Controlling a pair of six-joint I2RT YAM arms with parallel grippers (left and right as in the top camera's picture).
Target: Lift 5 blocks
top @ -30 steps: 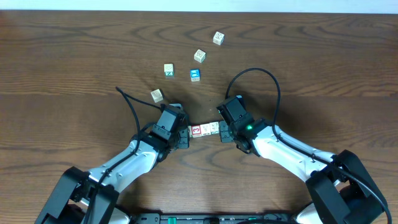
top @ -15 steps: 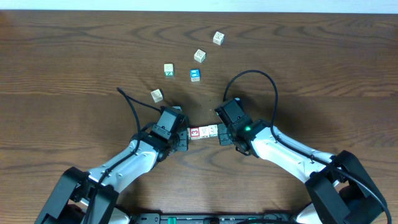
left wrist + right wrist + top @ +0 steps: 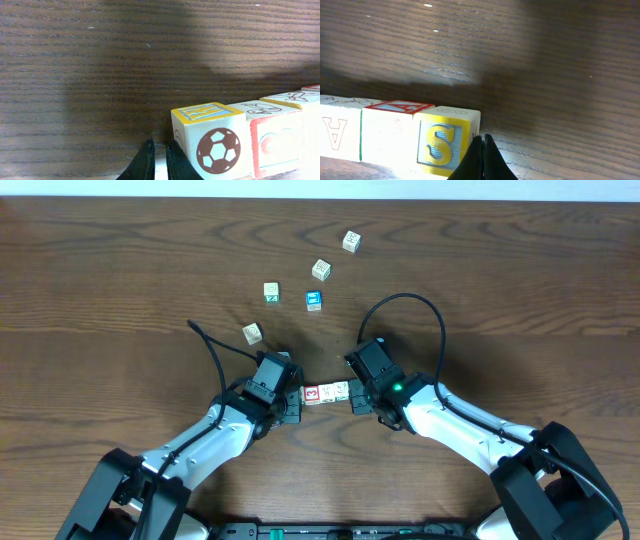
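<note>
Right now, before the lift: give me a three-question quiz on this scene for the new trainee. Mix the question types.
1. True or false: the row of blocks lies between the left claw and the right claw.
2. In the left wrist view, the side of the yellow-topped block shows: A) a soccer ball B) a star C) a fish.
3. Overhead view: counting the blue-faced cube, how many cubes lie loose, apart from the row?
Key: 1 true; 2 A; 3 five.
</note>
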